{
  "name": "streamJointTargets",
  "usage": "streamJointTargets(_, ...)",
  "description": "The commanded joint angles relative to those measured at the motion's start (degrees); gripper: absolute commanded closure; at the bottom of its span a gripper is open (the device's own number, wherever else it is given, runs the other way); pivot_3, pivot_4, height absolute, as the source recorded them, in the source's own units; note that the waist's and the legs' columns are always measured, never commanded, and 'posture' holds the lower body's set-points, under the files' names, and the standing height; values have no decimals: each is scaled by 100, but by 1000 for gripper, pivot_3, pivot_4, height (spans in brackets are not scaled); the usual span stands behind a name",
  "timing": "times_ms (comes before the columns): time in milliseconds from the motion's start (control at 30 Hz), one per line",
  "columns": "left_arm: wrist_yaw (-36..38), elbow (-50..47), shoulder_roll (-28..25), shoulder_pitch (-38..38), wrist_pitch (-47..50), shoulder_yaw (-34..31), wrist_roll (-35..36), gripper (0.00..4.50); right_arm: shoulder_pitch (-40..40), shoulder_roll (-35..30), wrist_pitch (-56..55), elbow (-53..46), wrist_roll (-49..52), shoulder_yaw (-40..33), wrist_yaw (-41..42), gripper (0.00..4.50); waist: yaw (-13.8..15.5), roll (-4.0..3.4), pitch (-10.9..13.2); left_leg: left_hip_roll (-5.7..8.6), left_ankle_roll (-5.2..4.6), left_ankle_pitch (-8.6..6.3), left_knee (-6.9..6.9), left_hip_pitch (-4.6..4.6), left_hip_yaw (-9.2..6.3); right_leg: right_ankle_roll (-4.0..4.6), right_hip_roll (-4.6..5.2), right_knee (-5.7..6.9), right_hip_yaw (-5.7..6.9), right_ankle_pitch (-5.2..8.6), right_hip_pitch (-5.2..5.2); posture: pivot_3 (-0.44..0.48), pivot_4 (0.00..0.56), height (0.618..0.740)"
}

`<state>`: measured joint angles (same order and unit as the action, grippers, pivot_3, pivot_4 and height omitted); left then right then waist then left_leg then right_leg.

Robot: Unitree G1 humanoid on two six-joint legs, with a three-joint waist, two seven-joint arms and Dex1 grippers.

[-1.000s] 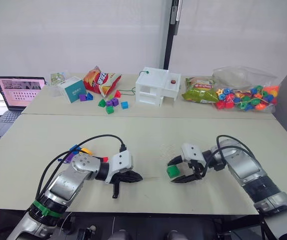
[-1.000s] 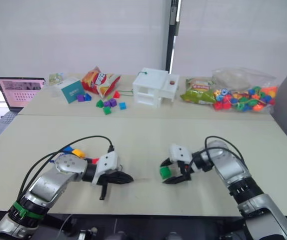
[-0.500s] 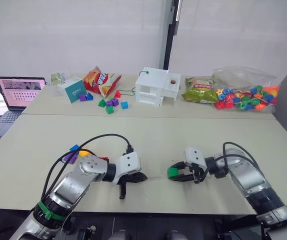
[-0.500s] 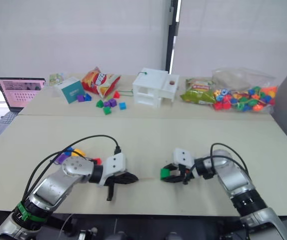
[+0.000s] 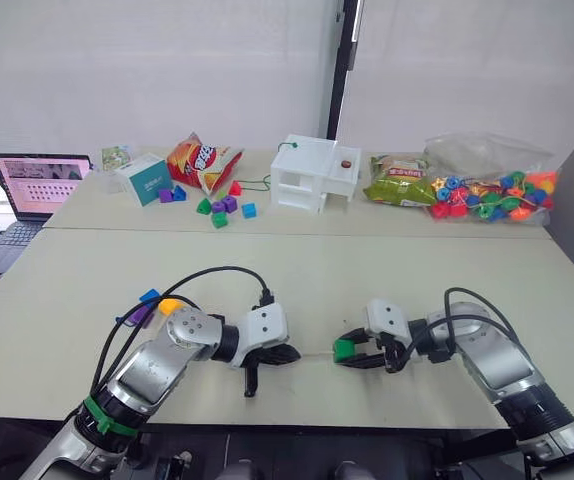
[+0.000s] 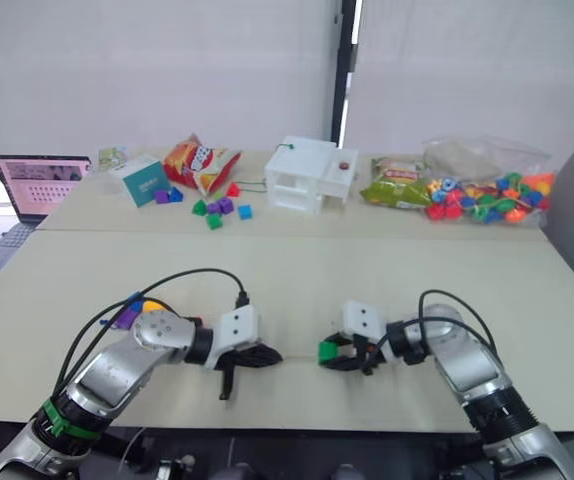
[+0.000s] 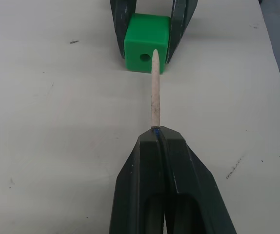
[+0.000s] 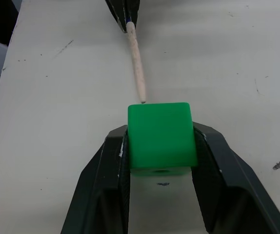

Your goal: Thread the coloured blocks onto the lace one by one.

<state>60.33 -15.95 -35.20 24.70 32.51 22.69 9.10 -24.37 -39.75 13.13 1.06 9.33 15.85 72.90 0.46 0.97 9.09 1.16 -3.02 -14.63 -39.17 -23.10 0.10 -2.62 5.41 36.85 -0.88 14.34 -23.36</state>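
Note:
My right gripper (image 8: 160, 134) is shut on the green block (image 8: 162, 136), holding it just above the near table. The block's hole faces my left gripper (image 7: 158, 130). That gripper is shut on the lace, whose pale stiff tip (image 7: 153, 83) sticks out straight. The tip's end sits just short of the hole and slightly to one side of it. In the head views the two grippers face each other at the table's front, left gripper (image 5: 285, 353) and green block (image 5: 343, 349) a short gap apart. Blue (image 5: 149, 296), yellow (image 5: 170, 305) and purple (image 5: 139, 316) blocks lie behind my left forearm.
The far table holds mixed small blocks (image 5: 222, 205), a red snack bag (image 5: 202, 160), a teal box (image 5: 147, 178), a white box (image 5: 315, 172), a green snack bag (image 5: 399, 180) and a clear bag of beads (image 5: 492, 190). A laptop (image 5: 35, 185) stands at the far left.
My right gripper closed on the green block. My left gripper moved right with the lace tip, narrowing the gap to the block.

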Motion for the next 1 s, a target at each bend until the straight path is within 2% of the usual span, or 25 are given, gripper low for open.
streamJointTargets(33, 14, -166, -72, 88, 43, 24, -35, 4500, 64, 8, 52, -140, -59, 76, -31, 3315, 0, 0, 0, 0, 0, 0, 0, 0, 0, 0, -1, 0, 0, 0, 0, 0, 150, 740)
streamJointTargets(533, -130, -167, 148, 267, 222, 173, -57, 4500, 102, -27, 196, -326, -94, 158, -3, 3315, 4, 0, 0, 0, 0, 0, 0, 2, 0, 0, -1, 0, 0, 0, 3, 0, 150, 740)
streamJointTargets(1000, 25, -178, -3, 325, 279, 138, 2, 4500, 77, -8, 228, -325, -186, 160, -37, 3315, 0, 0, 0, 0, 0, 0, 0, 3, 0, 0, -2, 0, 0, 0, 4, 0, 150, 740)
